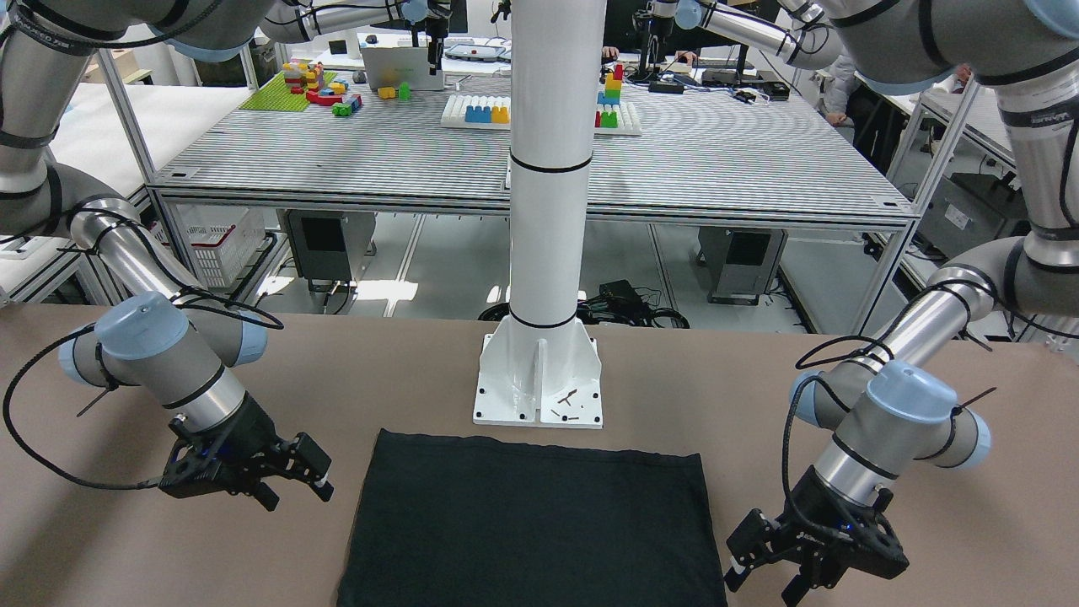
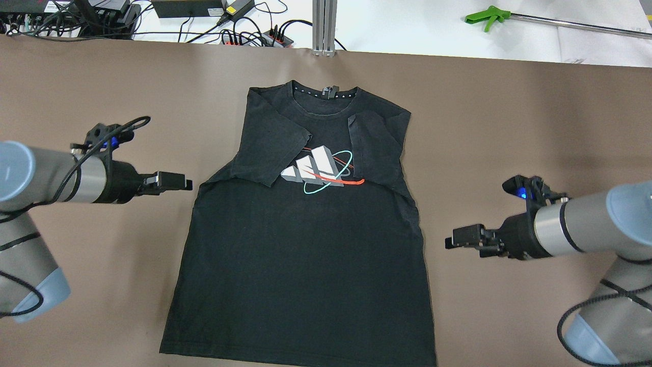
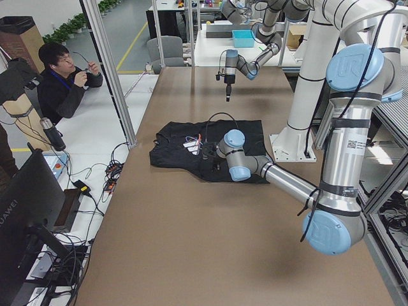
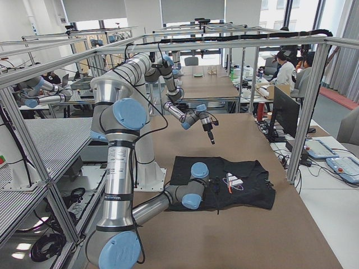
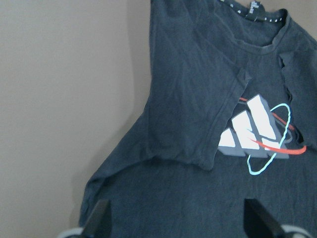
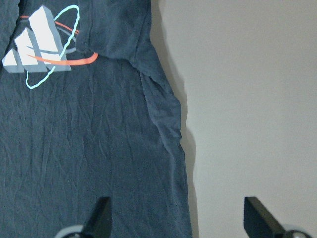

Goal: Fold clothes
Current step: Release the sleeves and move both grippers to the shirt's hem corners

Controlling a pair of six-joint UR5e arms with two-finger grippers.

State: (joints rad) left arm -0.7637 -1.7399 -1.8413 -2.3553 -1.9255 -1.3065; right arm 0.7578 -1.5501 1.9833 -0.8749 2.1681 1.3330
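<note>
The black cotton T-shirt [image 2: 300,265] lies flat and face up on the brown table cover [image 2: 509,127], collar at 12 o'clock in the overhead view, hem at 6. Both short sleeves are already turned inward over the chest. The left gripper [image 2: 187,182] hovers just off the cloth at 9 o'clock. The right gripper [image 2: 449,242] sits at 3 o'clock, a little nearer the hem. Each has its fingers spread wide with nothing between them, as both wrist views show.

The likeliest fault is a skewed fold: the grippers stand at unequal heights along the side seams, so a joint lift could twist the body. A pinch taken near the armpit may also snag the tucked sleeve [image 2: 270,148] and drag it open, or catch one layer only.

The chest print [image 2: 322,173] is three slanted white bars ringed in teal with a red swoosh, without lettering. The neck tag [image 2: 332,92] is too small to read. A monitor back [image 3: 9,220] in the left side view reads "HUAWEI".
</note>
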